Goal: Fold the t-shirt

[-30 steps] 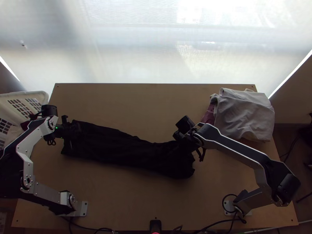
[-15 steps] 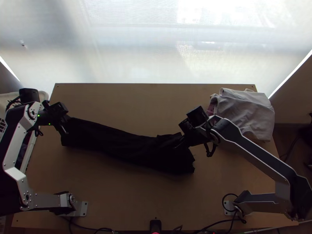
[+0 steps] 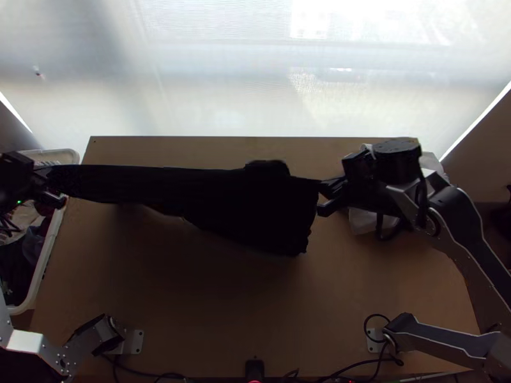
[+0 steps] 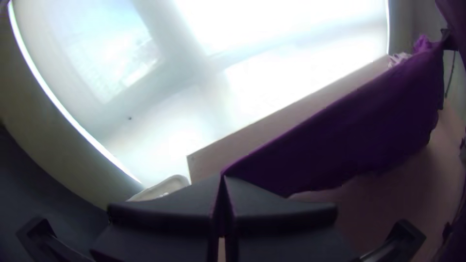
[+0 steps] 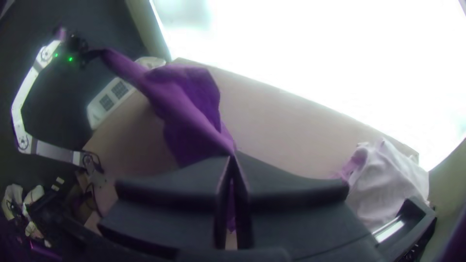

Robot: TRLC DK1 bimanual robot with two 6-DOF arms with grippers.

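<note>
T-shirt: stretched over the counter.
Left gripper: jaws pinching one end.
Right gripper: jaws pinching a far corner.
Tension: I'd pull evenly, lower slowly, and release only once it lies flat.

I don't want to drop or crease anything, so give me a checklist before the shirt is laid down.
1. Left gripper shut on the t-shirt: ok.
2. Right gripper shut on the shirt: ok.
3. Shirt spread flat: not ok, it hangs in folds between the grippers.
4. Shirt wholly over the table: not ok, in the top view its left end passes the table's edge.
5. Right arm not touching the pale clothes: cannot tell.
</note>
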